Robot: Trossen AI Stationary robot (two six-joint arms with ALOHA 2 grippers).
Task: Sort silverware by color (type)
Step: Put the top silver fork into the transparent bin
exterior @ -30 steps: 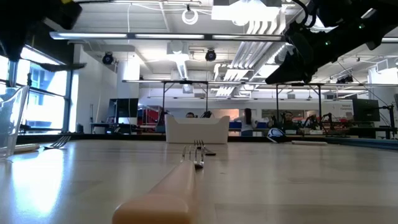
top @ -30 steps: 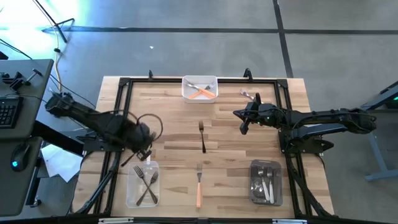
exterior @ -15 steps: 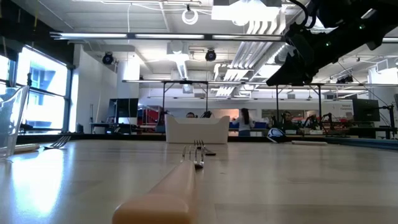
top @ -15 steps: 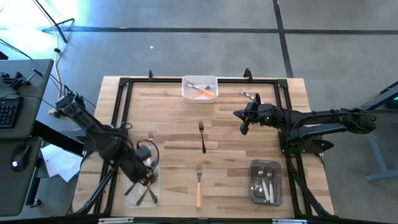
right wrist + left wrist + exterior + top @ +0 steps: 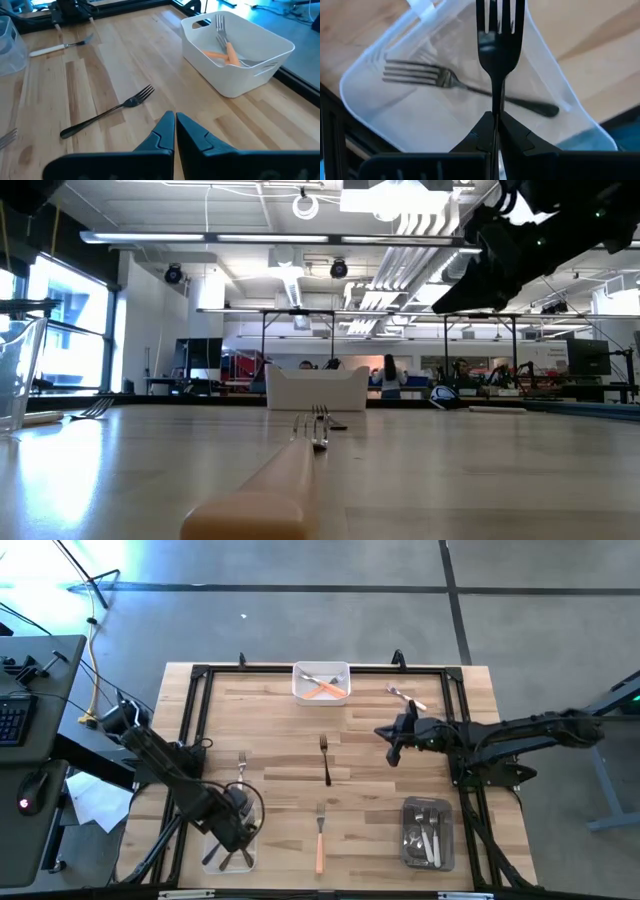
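The left gripper pinches one dark fork in its jaws above the clear tray, where two forks lie. The right gripper, jaws pressed together, hovers over the worktop near another dark fork; two orange forks lie in the white tray.

- Wooden table, light planks w/ a black frame round its edges.
- White tray at mid far edge.
- Clear tray near the front-left corner.
- Grey tray near the front-right corner.
- Desk off the table's left edge, w/ keyboard + mouse on it.
- Yellow cable running down past the desk's edge.
- Grey floor w/ dark lines beyond the far edge.
- Room behind: ceiling light strips, benches, a person far off.
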